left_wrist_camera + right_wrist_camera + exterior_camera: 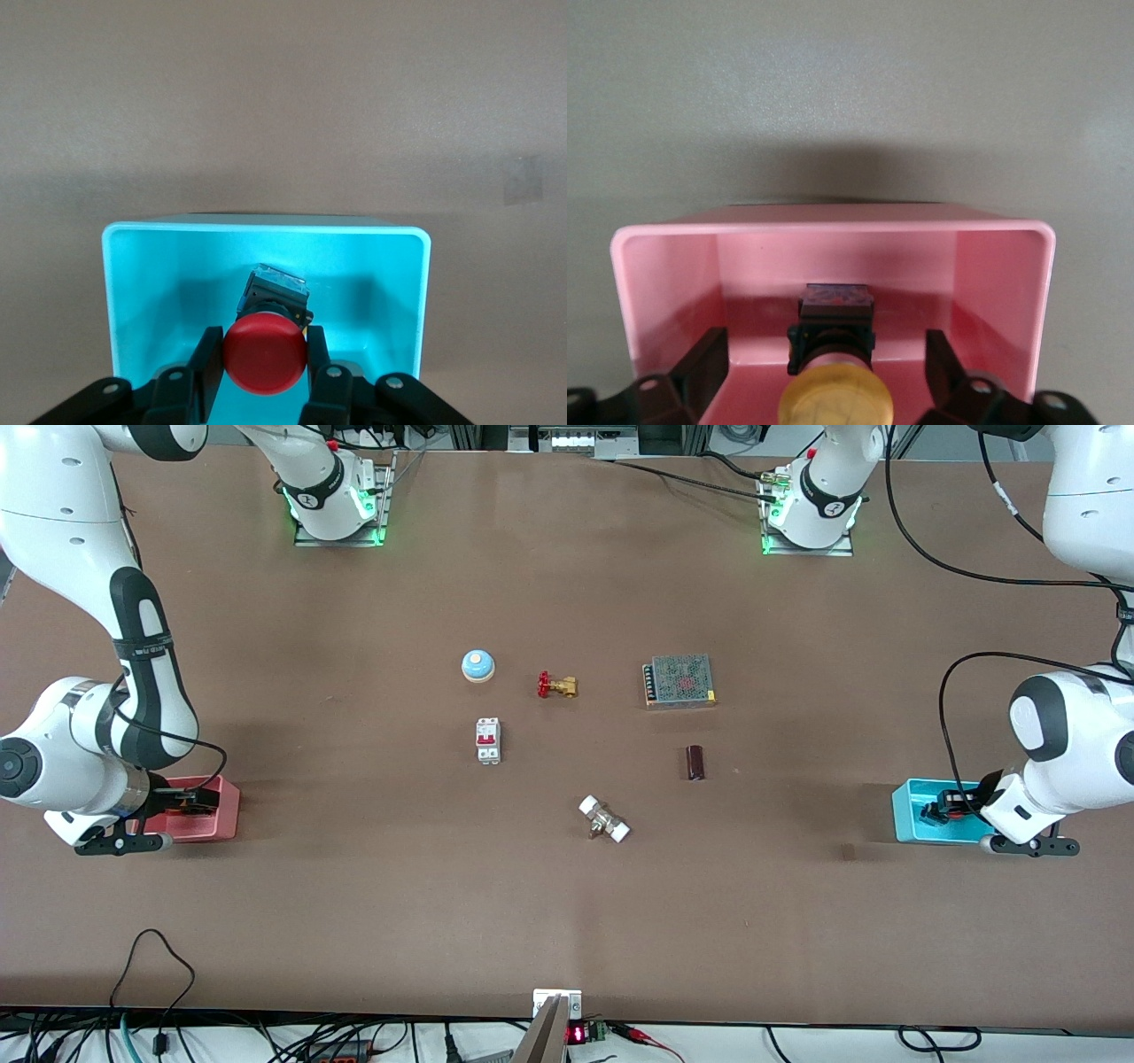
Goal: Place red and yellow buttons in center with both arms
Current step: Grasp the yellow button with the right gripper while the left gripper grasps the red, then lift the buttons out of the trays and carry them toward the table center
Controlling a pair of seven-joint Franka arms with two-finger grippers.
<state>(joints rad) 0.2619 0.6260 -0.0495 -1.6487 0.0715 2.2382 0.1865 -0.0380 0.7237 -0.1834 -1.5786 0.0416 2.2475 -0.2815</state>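
Nearest the front camera, and nearer to it than the white circuit breaker, lies a small metal fitting with white ends.

The breaker sits near the middle of the brown tabletop. Level with it toward the left arm's end lies a dark brown block, and well apart at that end stands the cyan bin. The left gripper is lowered into this bin. In the left wrist view its fingers sit narrow, pressed against both sides of the red button, whose black body lies on the bin floor.

At the right arm's end of the table, nearer to the breaker than the cyan bin, stands the pink bin. The right gripper is down in it with its fingers spread wide, apart from the yellow button that lies between them on the bin floor.

Farther from the camera than the breaker are the blue dome bell, the brass valve with a red handle just beside the bell, and a metal mesh-topped power supply toward the left arm's end.
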